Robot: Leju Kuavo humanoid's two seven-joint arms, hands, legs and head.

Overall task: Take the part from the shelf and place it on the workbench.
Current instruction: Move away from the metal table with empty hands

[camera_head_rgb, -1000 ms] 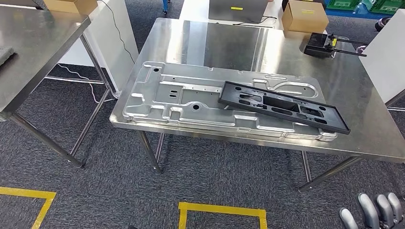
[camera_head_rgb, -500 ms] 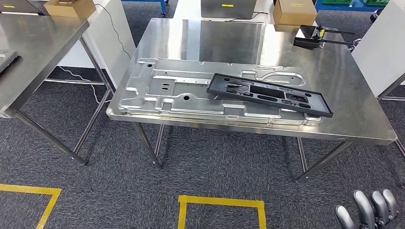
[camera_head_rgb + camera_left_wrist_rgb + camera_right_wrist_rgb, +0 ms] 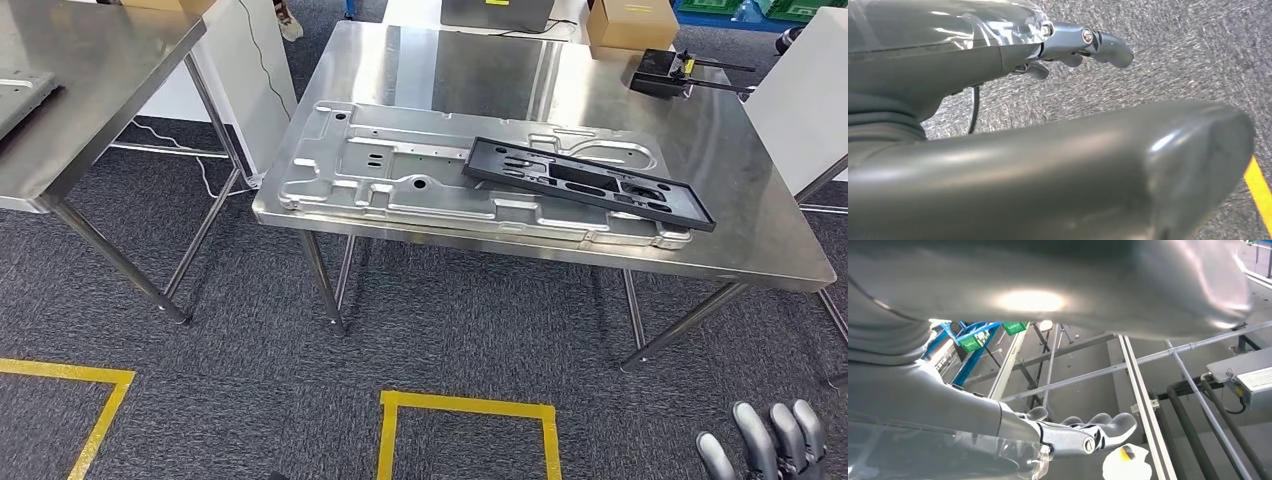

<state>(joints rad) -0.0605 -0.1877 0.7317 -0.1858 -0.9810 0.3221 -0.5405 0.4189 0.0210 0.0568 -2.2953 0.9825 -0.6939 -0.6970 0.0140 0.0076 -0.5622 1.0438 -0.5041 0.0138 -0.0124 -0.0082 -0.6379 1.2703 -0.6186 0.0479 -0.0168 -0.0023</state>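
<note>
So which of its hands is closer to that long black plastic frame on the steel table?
Probably the right hand, low beside the table's right end, below the long black plastic frame. The left hand hangs over carpet.

Grey hand [image 3: 1083,45], silver screw, clear wrap, black cable

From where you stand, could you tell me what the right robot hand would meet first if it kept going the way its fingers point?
The right robot hand points up; nothing visibly blocks it, though depth is unclear.
</note>
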